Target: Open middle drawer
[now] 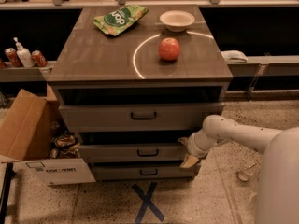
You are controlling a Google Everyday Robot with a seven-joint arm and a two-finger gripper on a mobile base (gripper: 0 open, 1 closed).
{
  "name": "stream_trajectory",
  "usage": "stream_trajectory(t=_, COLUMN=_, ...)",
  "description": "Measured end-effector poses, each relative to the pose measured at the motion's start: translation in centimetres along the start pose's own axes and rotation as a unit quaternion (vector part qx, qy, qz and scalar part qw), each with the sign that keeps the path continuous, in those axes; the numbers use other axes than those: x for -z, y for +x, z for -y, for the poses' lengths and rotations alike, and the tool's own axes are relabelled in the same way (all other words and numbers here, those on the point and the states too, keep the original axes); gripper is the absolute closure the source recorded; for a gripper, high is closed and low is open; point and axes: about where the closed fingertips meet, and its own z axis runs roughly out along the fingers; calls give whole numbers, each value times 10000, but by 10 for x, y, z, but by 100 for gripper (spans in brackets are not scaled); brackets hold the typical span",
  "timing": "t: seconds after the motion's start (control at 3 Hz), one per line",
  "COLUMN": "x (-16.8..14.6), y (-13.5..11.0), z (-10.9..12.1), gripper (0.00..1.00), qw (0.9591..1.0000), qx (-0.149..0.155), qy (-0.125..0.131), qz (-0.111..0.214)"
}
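Note:
The middle drawer (117, 153) is the medium-height grey-brown front with a small dark bar handle (147, 152), between the taller top drawer (93, 118) and the short bottom drawer (117, 172). It stands out a little from the cabinet, with a dark gap above it. My gripper (186, 151) is at the right end of the middle drawer's front, well right of the handle. Its fingers are spread apart, one above and one pale finger (190, 161) below, holding nothing. My white arm (233, 134) reaches in from the right.
On the cabinet top (93, 55) are an apple (169, 48), a white bowl (177, 20) and a green chip bag (119, 18). An open cardboard box (28, 139) stands at the left. A blue tape X (147, 202) marks the floor in front.

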Motion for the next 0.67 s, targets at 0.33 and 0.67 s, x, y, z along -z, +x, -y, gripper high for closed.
stream_trajectory(t=0.33, x=2, y=-5, z=-11, gripper=63, qw=9999, qx=96, qy=-97, qz=-11)
stream_trajectory(t=0.67, x=22, y=-18, z=-31, gripper=84, qw=9996, qx=276, qy=10, qz=83)
